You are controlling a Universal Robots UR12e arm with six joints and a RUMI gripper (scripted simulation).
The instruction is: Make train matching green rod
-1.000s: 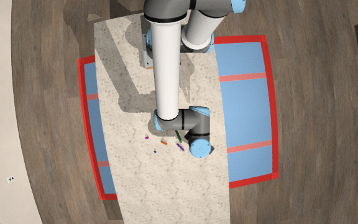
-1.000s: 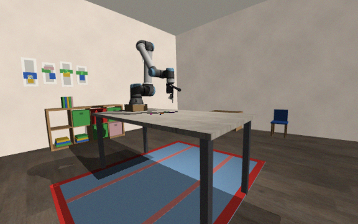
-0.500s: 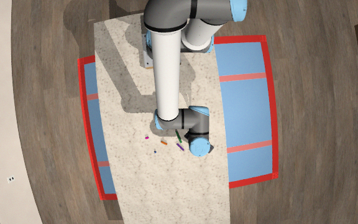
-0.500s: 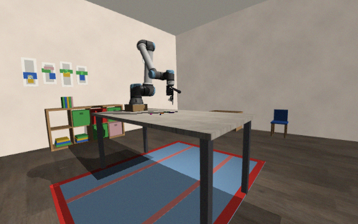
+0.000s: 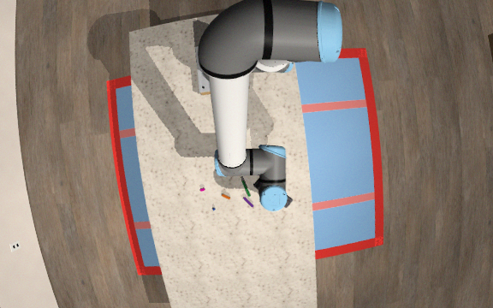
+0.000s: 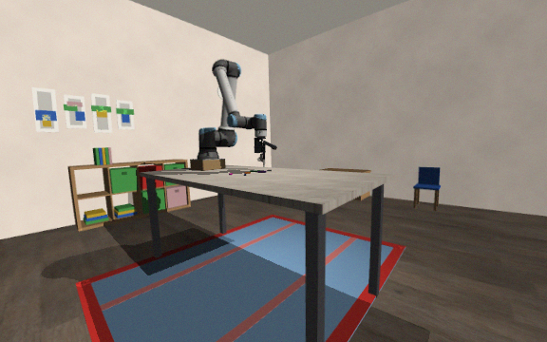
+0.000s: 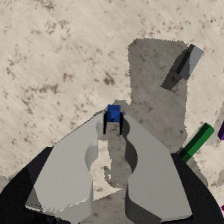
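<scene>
My gripper [image 7: 113, 113] [image 6: 263, 159] is shut on a small blue rod [image 7: 114, 113] and holds it above the table [image 5: 229, 265] [image 6: 330, 190]. In the wrist view a grey rod [image 7: 189, 61] lies ahead to the right, a green rod [image 7: 198, 141] lies at the right, and a purple rod [image 7: 221, 131] shows at the right edge. In the overhead view the green rod [image 5: 246, 187] and the purple rod [image 5: 248, 202] lie beside the wrist. An orange rod [image 5: 226, 196], a magenta rod [image 5: 202, 188] and a second blue rod [image 5: 213, 209] lie further left. The arm hides the grey rod there.
The arm's base stands at the far end of the table [image 5: 205, 83]. A blue mat with a red border [image 5: 341, 150] lies on the floor under the table. A shelf [image 6: 126, 190] stands by the wall and a blue chair [image 6: 427, 182] at the far right.
</scene>
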